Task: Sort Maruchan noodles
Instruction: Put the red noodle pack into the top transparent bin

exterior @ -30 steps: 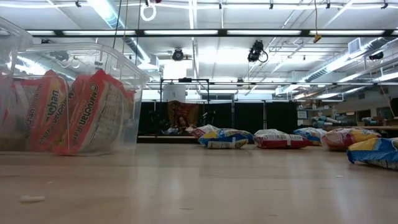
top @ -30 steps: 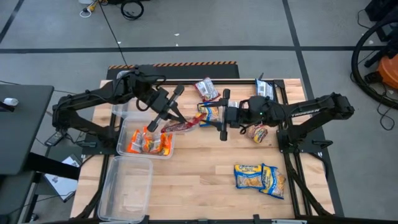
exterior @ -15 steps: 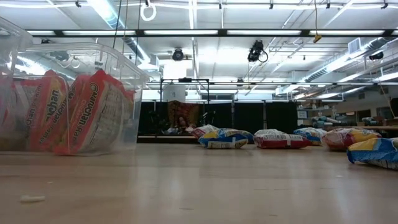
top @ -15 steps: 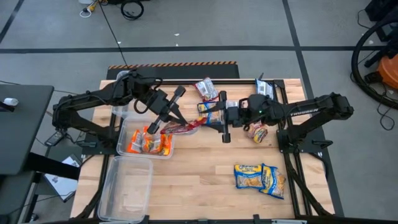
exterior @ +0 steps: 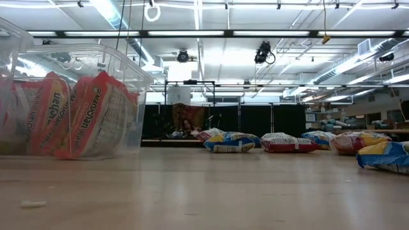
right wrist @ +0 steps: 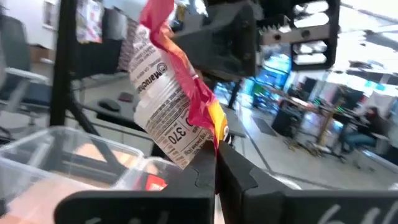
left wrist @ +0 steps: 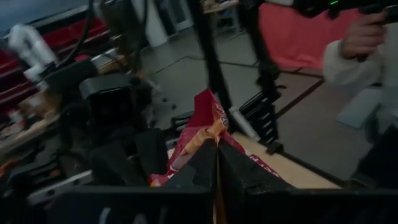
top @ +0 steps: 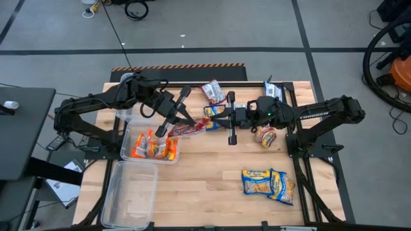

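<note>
a: holding the red packet (top: pixel 189 129) between them, both grippers look clamped on it — left gripper (top: pixel 174 122) on one end, right gripper (top: pixel 221 120) on the other, above the table (top: pixel 212 192) just beside the bin (top: pixel 130 136) of orange packets (top: pixel 154 147).

b: in each wrist view the two fingers are pressed together with wrapper pinched in the seam. how will it handle?

a: light, i judge. crinkly slick film over a brittle noodle block, so squeezing the middle could crack it. the crimped end seals are the safe place to grip, and that seems to be where both hold.

b: risk?

a: two arms pulling apart could tear or slip the film.

b: any writing?

a: "maruchan" on the orange packets in the low view; on the red one, a white panel with "maruchan" and "370", the rest too small.

b: the others?

a: blue-and-yellow packets (top: pixel 268 182) lie near the front right, apart.
</note>
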`<state>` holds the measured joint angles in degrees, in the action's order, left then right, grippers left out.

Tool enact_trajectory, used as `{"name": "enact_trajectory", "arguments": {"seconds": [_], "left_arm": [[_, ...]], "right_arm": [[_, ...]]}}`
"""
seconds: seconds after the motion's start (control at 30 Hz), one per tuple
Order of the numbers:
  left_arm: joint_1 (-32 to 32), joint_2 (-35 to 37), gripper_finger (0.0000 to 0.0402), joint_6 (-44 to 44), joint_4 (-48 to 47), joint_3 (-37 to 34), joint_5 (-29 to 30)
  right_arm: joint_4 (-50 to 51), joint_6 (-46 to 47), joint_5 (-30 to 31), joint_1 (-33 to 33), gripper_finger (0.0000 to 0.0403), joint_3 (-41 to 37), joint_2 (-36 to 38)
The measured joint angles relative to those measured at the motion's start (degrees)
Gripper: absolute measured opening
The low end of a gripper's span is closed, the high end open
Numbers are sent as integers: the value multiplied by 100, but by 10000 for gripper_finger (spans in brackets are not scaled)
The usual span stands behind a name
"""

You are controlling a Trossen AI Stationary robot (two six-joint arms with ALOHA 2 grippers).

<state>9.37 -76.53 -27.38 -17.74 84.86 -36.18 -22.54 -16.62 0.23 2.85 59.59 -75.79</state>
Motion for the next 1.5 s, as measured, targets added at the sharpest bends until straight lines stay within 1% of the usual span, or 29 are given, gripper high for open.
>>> {"name": "enact_trajectory", "arguments": {"seconds": [0.1,0.2,0.33,0.4,0.53,0.63,0.7,0.77,0.87,1.03,1.17,1.3,1.37,1.47,1.5], "left_arm": [[0,17,26,53,-161,0,540],[14,81,50,106,-352,0,937],[20,142,100,199,-582,4,1410],[17,186,130,252,-706,4,1824],[26,339,188,290,-1155,7,2729],[81,345,220,660,-1614,0,2828],[107,258,233,960,-1696,14,2814],[139,131,240,1100,-1893,9,2834],[178,-51,244,1178,-1835,0,2897],[248,-413,245,1358,-1310,6,2890],[247,-877,245,1504,-1086,3,2889],[277,-1288,245,1847,-1045,4,2947],[314,-1371,245,1935,-1097,0,3139],[400,-1360,245,1969,-1098,0,3624],[416,-1360,243,1970,-1101,0,3683]], "right_arm": [[226,28,271,-4,6,0,24],[428,174,496,-4,5,0,91],[642,390,513,-51,4,0,101],[765,513,524,-87,4,0,101],[1329,731,702,-173,4,0,101],[1694,923,849,-247,4,0,101],[1941,986,893,-295,4,0,101],[2129,1003,909,-348,4,0,101],[2439,1023,910,-422,4,0,101],[2627,1253,1033,-534,4,0,101],[2648,1327,1121,-598,5,0,101],[2767,1412,1200,-717,5,0,101],[2850,1427,1219,-754,5,0,98],[2902,1491,1221,-787,5,0,98],[2902,1499,1219,-787,5,0,98]]}}
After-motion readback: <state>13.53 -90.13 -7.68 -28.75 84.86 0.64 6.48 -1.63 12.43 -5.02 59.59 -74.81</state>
